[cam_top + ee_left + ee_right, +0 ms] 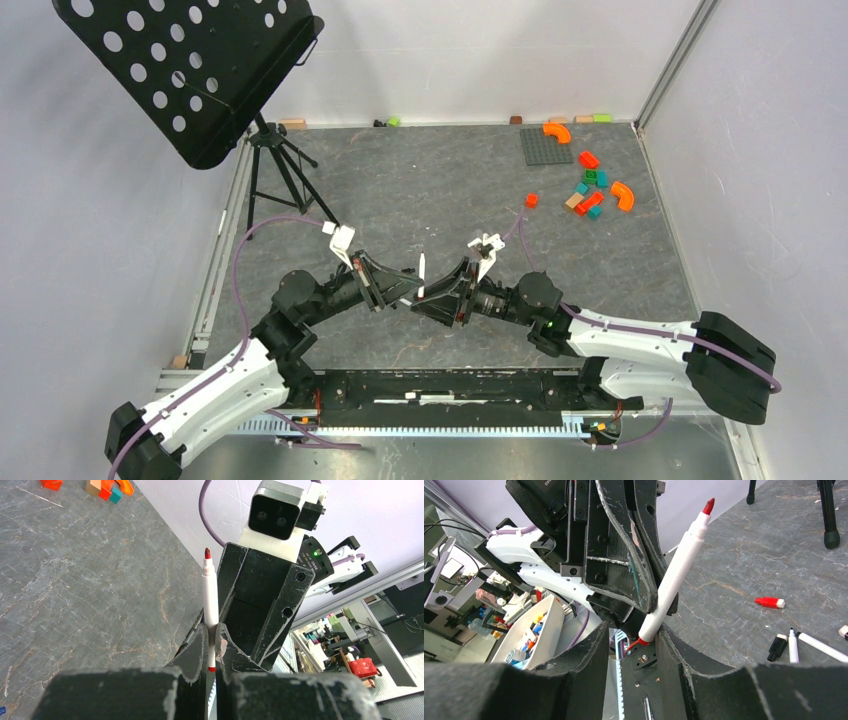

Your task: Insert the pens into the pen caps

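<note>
Top external view first: shows both arms folded inward over the middle of the grey table (430,190), with the left gripper (403,287) and the right gripper (438,297) nose to nose and the red pen (422,270) upright between them. Leaves the toy blocks (592,190) well apart at the far right, out of this work.

Seen from the left wrist: clamped firmly on the lower part of the white barrel, red felt tip upward and uncapped. Held so, probably, to leave the barrel free for the other arm and to keep the wet tip away from the fingers (196,647).

Seen from the right wrist: jaws part-way apart on both sides of the pen's bottom end, with a gap on one side, so not yet gripping. Looks like a handover or a regrip, perhaps to bring the tip later to a cap; cannot say which for sure.

Lying on the table beyond: the red cap (768,602), alone, and near it the black cap (777,648) just beside the black pen (793,649). Not yet capped, either pen. Needs care next: should press squarely on the barrel before any release on the left, otherwise risks a tilted or dropped pen.
</note>
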Robot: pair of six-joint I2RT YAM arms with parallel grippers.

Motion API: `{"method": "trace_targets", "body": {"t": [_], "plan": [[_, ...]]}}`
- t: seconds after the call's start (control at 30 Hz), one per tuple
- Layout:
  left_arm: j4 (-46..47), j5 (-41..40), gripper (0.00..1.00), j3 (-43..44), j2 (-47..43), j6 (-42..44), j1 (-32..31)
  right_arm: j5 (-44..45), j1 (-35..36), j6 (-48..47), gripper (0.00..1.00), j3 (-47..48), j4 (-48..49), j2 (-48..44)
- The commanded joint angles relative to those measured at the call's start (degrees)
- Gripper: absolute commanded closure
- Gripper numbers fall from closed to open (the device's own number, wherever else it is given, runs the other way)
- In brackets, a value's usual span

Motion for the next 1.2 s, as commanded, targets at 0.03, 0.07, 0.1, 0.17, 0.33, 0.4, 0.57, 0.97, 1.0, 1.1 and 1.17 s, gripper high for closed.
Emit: {"method": "trace_targets", "body": {"t": [0.03, 0.07, 0.1, 0.17, 0.33, 0.4, 0.57, 0.97, 1.0, 1.1, 1.17], "plan": [[1.88, 0.67, 0.98, -0.87, -0.73, -0.92, -0.28, 0.54, 0.16, -1.11, 0.57, 3.97, 0.77, -0.18], [1.88, 0.67, 0.98, -0.87, -0.85, -0.92, -0.28, 0.67, 0.10, -1.29, 0.59, 4.24, 0.28, -0.12], [1.88, 0.67, 0.98, -0.96, -0.93, -0.92, -0.28, 0.87, 0.04, -1.44, 0.60, 4.53, -0.04, -0.02], [1.88, 0.59, 0.98, -1.13, -1.39, -0.83, -0.28, 1.40, 0.07, -1.67, 0.63, 4.87, -0.68, 0.16], [1.84, 0.41, 0.98, -1.70, -2.10, -0.73, -0.28, 2.35, 0.07, -2.48, 0.72, 5.56, -2.22, 0.51], [1.88, 0.32, 0.98, -1.96, -2.31, -0.65, -0.28, 2.72, 0.07, -2.75, 0.76, 5.67, -2.52, 0.42], [1.88, 0.24, 0.98, -2.52, -2.97, -0.39, -0.28, 3.26, 0.07, -3.77, 1.00, 6.36, -4.48, 0.50], [-11.73, -6.02, 0.28, 3.26, -7.26, 7.92, -0.28, 0.22, -0.01, -13.80, 1.00, 9.72, -26.20, -2.69], [-13.64, -6.23, 0.29, 4.39, -6.98, 9.23, -0.28, 0.28, 0.08, -15.00, 1.00, 10.07, -28.90, -3.08], [-16.71, -6.27, 0.33, 7.11, -5.01, 11.69, -0.28, -0.22, 0.09, -18.25, 1.00, 10.99, -35.56, -4.28], [-16.64, -5.64, 0.37, 7.82, -3.26, 12.07, -0.28, -0.89, 0.07, -19.55, 1.00, 11.20, -37.55, -5.30]]}}
